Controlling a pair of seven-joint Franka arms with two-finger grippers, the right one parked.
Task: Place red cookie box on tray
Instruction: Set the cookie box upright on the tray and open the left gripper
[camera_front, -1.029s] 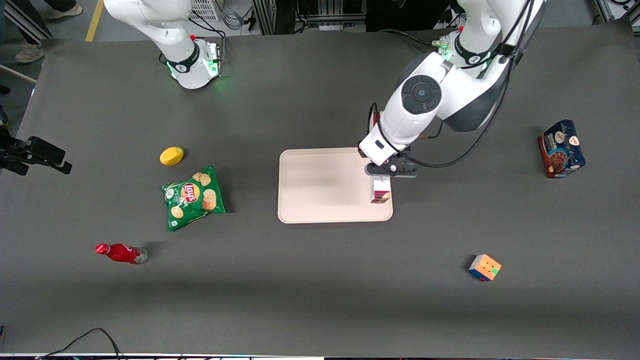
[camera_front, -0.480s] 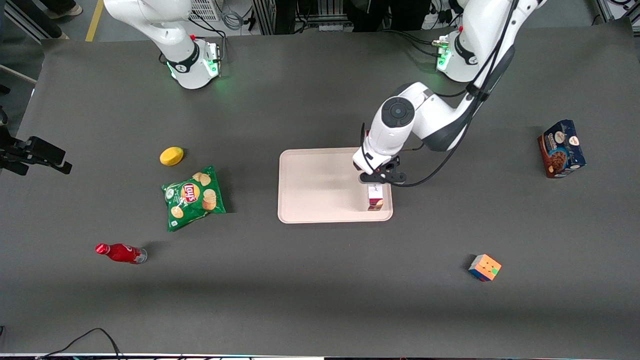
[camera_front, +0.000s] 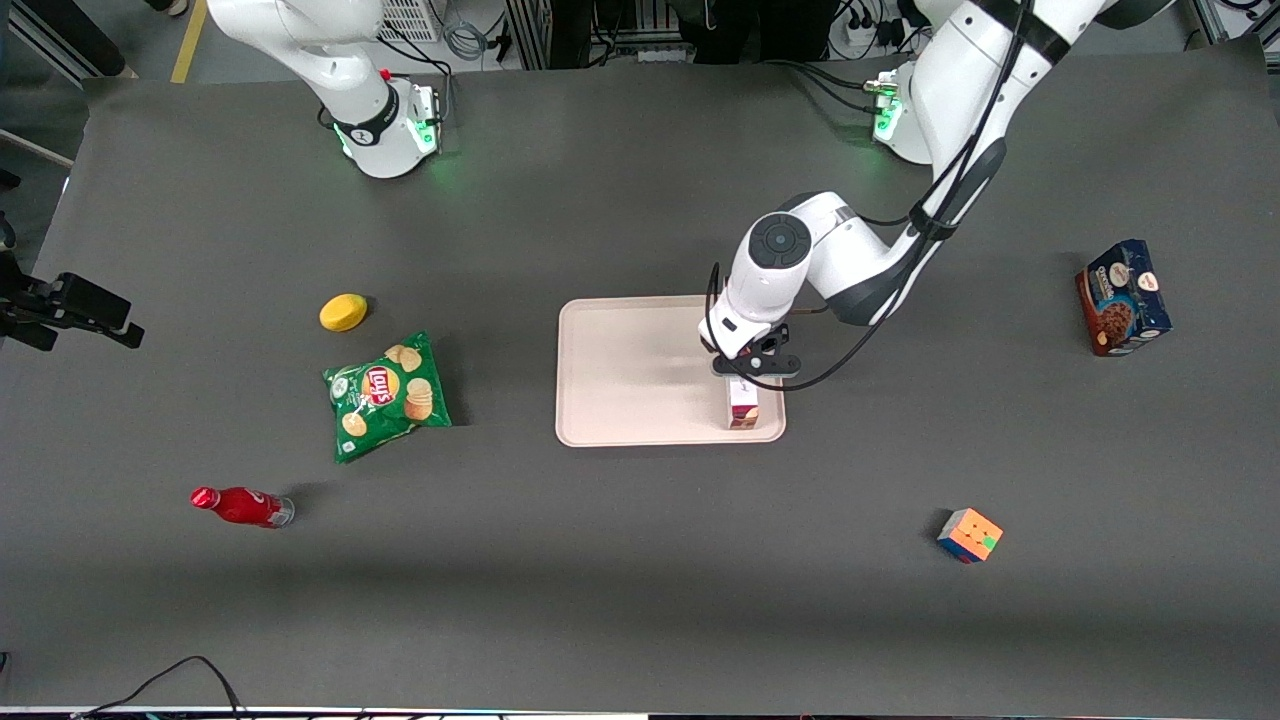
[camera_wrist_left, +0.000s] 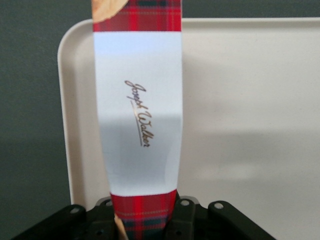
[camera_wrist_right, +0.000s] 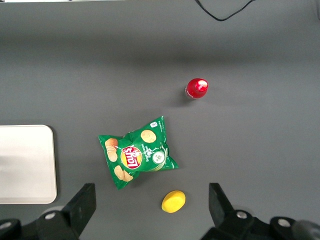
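Lower now: gripper (camera_front: 745, 385) with half-hidden red cookie box (camera_front: 743, 413) over tray (camera_front: 630, 370).

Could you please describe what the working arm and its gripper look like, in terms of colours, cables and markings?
The left arm has glossy white rounded shells with dark grey joint sections and a round dark cap on one joint. Black cables loop along it. Its base glows green. The gripper, over the tray, is matte black with small screw heads.

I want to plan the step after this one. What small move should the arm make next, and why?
Probably open the claw and release. The red cookie box, gripped at one end, is already over the tray near its edge toward the working arm, seemingly low above it; contact is unclear.
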